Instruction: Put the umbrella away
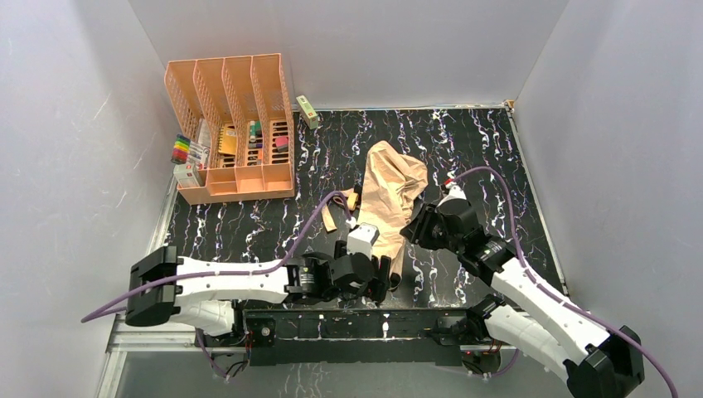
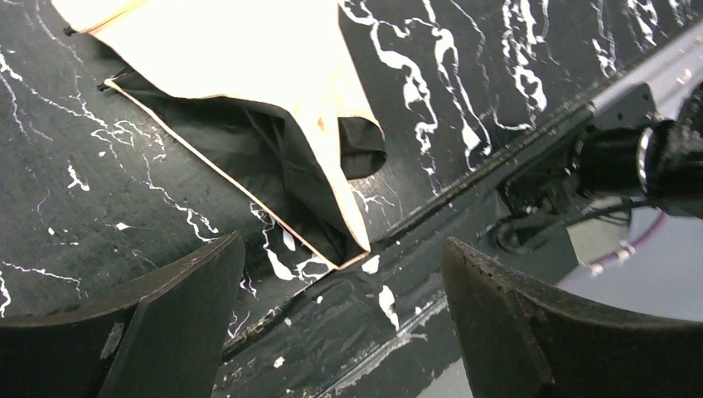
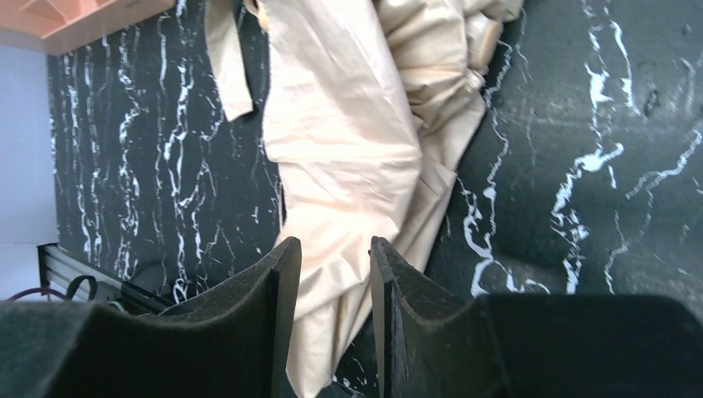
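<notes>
The umbrella (image 1: 390,191) lies collapsed on the black marble table (image 1: 481,166) at mid-table, its pale peach-tan fabric loose and rumpled, its strap (image 1: 330,217) trailing left. My left gripper (image 1: 388,278) is open at the umbrella's near end. In the left wrist view its jaws (image 2: 344,274) stand wide apart and empty, with the umbrella's edge and dark lining (image 2: 273,108) just beyond them. My right gripper (image 1: 413,227) is at the umbrella's right edge. In the right wrist view its gripper (image 3: 336,245) is open only by a narrow gap over the fabric (image 3: 348,149).
A peach-orange slotted desk organizer (image 1: 232,124) stands at the back left, with markers (image 1: 186,151) beside it. A small green box (image 1: 307,110) lies at the back edge. White walls enclose the table on three sides. The arms' black base rail (image 1: 356,323) runs along the near edge.
</notes>
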Available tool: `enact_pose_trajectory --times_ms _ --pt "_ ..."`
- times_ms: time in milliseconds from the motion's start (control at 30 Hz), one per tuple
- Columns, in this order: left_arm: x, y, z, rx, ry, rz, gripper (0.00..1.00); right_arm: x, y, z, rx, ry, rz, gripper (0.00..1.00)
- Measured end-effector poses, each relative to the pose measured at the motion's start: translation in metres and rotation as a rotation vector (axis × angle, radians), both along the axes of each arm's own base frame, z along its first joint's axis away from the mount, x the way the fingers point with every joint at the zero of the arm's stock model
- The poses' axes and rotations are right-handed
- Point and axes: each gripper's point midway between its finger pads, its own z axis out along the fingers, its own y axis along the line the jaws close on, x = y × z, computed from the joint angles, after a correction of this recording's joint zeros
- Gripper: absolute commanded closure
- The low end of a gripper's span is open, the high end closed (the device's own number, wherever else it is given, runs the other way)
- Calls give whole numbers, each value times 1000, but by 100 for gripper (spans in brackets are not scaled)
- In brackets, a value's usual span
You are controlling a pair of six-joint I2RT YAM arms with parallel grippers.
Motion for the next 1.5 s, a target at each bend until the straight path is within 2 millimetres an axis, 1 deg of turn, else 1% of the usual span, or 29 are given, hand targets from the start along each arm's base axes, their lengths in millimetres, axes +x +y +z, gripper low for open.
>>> enact_pose_trajectory --times_ms 100,167,267,367,467,600,667,700,733,900,967,1000,1167,1233,1300,1367,1433,1500 --pt "4 -3 -9 32 -2 65 13 -5 -6 -4 -19 21 -13 55" --pt "8 -7 -15 50 -2 99 18 -7 -8 -5 -20 27 -18 55" --pt "13 -13 -26 79 -7 135 29 -10 -10 -3 -14 29 -26 55" --pt "17 -17 -37 108 -11 164 37 -12 -12 -3 -7 26 -29 54" --pt "19 -19 -44 123 -10 177 49 -16 -15 -7 -14 38 -30 54" --pt "18 -18 -54 142 0 188 64 -18 -16 -6 -12 38 -32 54" --pt "18 -19 -55 139 3 191 76 -18 -16 -5 -9 34 -32 54" --pt "18 -19 -55 137 5 191 83 -18 -16 -4 -7 32 -32 54" --pt "18 -20 -55 134 6 191 88 -18 -16 -4 -6 31 -32 54" --pt "17 -22 -51 119 -3 159 100 -20 -17 -4 -8 34 -32 54" --pt "15 -23 -40 89 -18 127 100 -20 -17 -4 -6 34 -33 54" --pt "15 -25 -29 59 -29 107 100 -20 -18 -3 -4 33 -33 54" --pt "11 -46 42 -157 -99 0 100 -21 -17 -1 4 29 -36 53" --pt "8 -53 63 -229 -123 -47 100 -21 -17 -1 7 29 -38 53" --pt "3 -60 71 -265 -134 -91 100 -21 -17 0 10 28 -39 53" --pt "-2 -66 69 -280 -130 -137 100 -21 -17 1 14 25 -40 53" --pt "-8 -70 60 -280 -120 -171 99 -21 -18 2 17 21 -41 53" --pt "-13 -69 41 -264 -98 -198 94 -21 -18 4 21 14 -42 53"
